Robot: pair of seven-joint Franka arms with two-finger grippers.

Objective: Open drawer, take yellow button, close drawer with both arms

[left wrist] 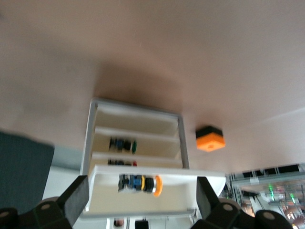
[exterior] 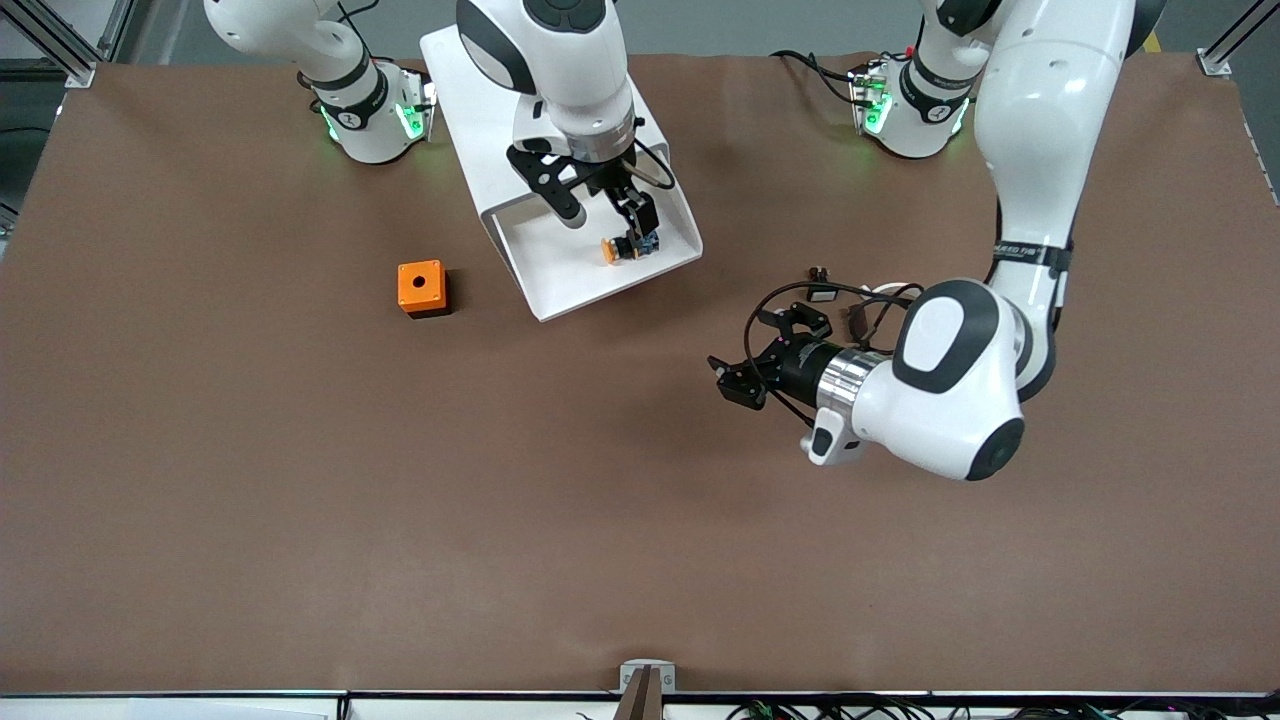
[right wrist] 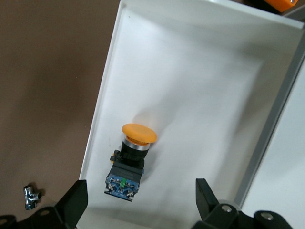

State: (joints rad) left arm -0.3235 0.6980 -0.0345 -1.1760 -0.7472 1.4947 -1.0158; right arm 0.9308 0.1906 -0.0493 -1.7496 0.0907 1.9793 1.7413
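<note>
Drawer (exterior: 560, 285) is pulled out and we're on the grab step: right gripper (exterior: 600, 215) hovers wide open right over the button (exterior: 622, 248) lying inside it, so next it just drops and pinches, while the left gripper (exterior: 748, 362) moves nearby, open.

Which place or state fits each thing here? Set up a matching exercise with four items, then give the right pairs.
Things:
1. button
2. orange cube
3. right gripper
4. left gripper

Places or states:
A. on the bare table, toward the right arm's end
B. open, over the drawer
C. lying in the pulled-out drawer
D. open, over the brown table, facing the cabinet

Pairs: 1-C, 2-A, 3-B, 4-D
</note>
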